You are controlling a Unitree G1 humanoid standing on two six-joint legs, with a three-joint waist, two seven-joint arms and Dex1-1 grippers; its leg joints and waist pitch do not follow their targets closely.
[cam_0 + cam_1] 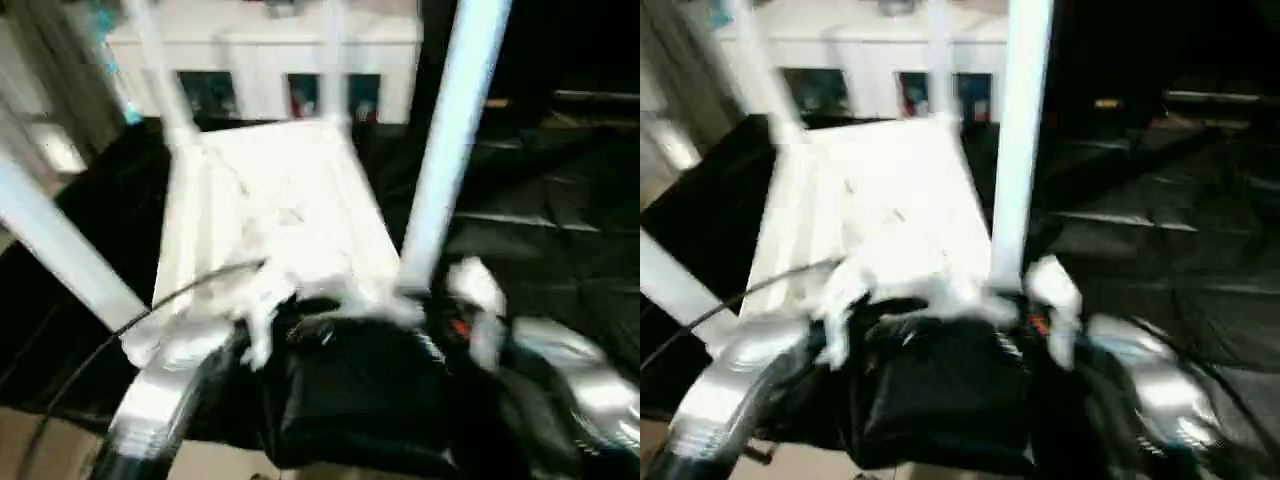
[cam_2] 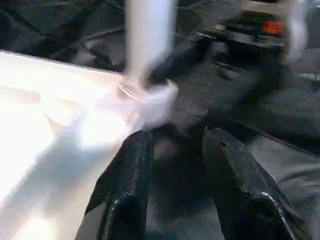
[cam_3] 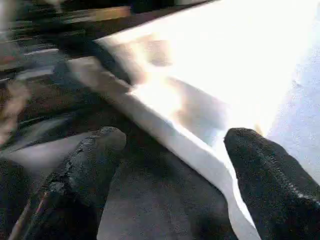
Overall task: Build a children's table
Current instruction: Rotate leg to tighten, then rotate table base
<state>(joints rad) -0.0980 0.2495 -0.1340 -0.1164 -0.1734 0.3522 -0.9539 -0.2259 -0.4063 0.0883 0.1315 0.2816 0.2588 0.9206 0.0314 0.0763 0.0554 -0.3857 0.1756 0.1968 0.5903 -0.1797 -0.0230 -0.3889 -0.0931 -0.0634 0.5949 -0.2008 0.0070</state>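
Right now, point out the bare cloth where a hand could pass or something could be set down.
Free: the black cloth right of the upturned children's table, beyond its near right leg. Crowded: the near edge, where both the left gripper and right gripper sit at the tabletop's corners.

Two silver, ribbed forearms (image 1: pixel 165 395) are seen, one at seven o'clock and one at five o'clock, either side of black cloth. A thin dark cable (image 1: pixel 110 335) is looped over the left forearm. Black, rounded, matte fingers (image 2: pixel 125 195) are fitted; the right fingers (image 3: pixel 85 165) are rough-textured.
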